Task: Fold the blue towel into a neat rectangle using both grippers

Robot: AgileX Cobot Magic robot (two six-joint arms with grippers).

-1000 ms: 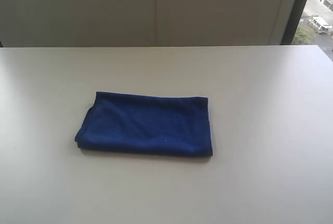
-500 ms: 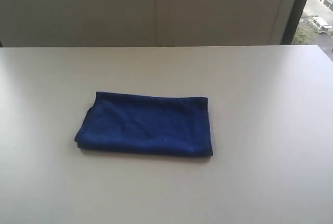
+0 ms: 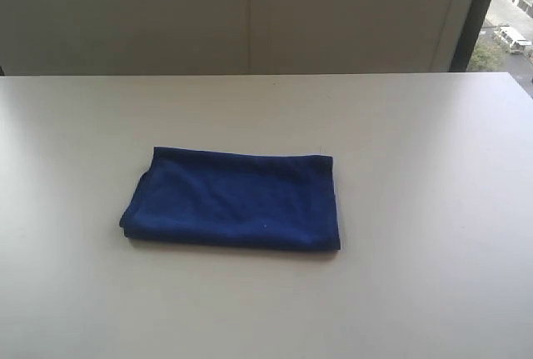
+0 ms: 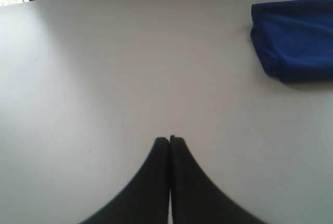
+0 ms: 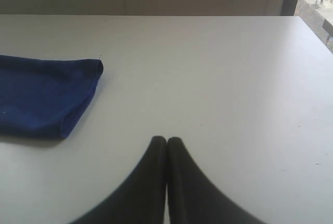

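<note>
**Towel lies folded, both grippers closed and apart from it**

The blue towel [image 3: 233, 199] lies flat on the pale table [image 3: 416, 276], and we see it already as a compact, layered rectangle. Its long edges are quite straight. The end on the left of the exterior view is a little rounded and slanted, so the shape is not perfectly square there.

The left gripper [image 4: 169, 140] is off that rounded end, well apart from the cloth, with only bare table under it. Its two jaws are pressed together and hold nothing. The right gripper [image 5: 167, 140] is off the opposite end of the towel, also apart from it, jaws together and empty in the same way. In the exterior view we see neither arm near the towel.

We judge that the folding is finished or nearly finished. The grippers probably sit clear of the towel so that they do not drag or disturb the layers. If one more correction is wanted, it would be at the rounded end, where a careless pinch could pull the upper layer out of line.
</note>
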